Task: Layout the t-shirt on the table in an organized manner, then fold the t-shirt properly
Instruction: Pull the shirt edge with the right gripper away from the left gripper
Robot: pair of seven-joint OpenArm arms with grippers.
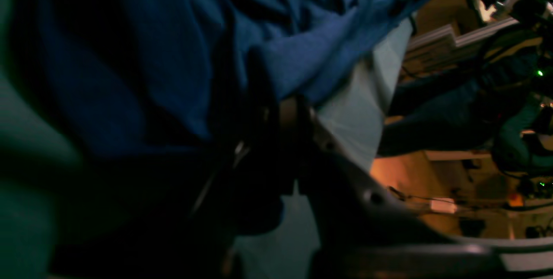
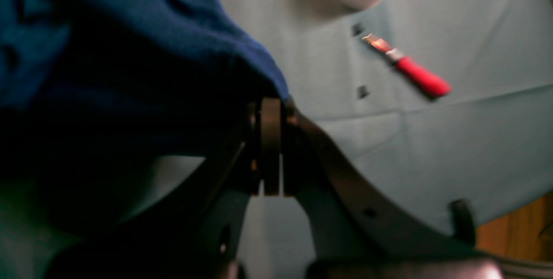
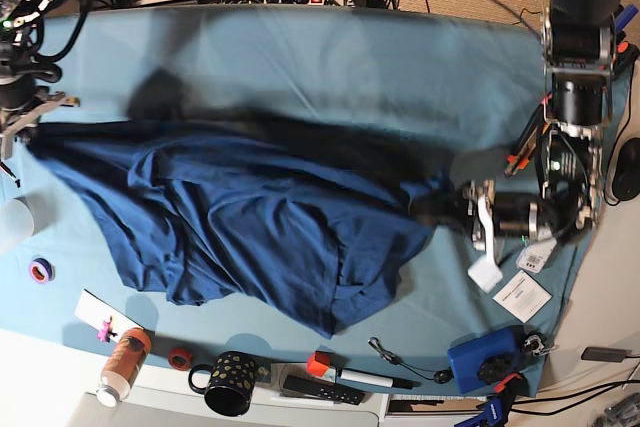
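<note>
The t-shirt [image 3: 250, 217] hangs stretched across the middle of the table [image 3: 330, 57], pulled into a long span between the two arms, with its lower edge sagging toward the mug [image 3: 228, 383] at the table's near edge. Its shadow on the table suggests the upper edge is raised off the surface, not resting flat.

The left gripper [image 1: 276, 115] is clamped together on an edge of the t-shirt; in the left wrist view the cloth runs straight out of the pressed fingertips. In the base view that arm is held well above the table at the t-shirt's right end, with the fabric tapering to a point there. The right gripper [image 2: 271, 115] is likewise closed on the t-shirt, the dark cloth draping away from its tips, and it holds the t-shirt's left end near the table's left edge.

Holding the two far ends like this looks meant to pull the garment taut, so that its creases fall out before it is laid down; folds still bunch in the cloth's lower middle, so I judge the layout step unfinished. A red-handled tool [image 2: 414, 71] lies on the table beside the right gripper, apart from the t-shirt and worth keeping clear of.
</note>
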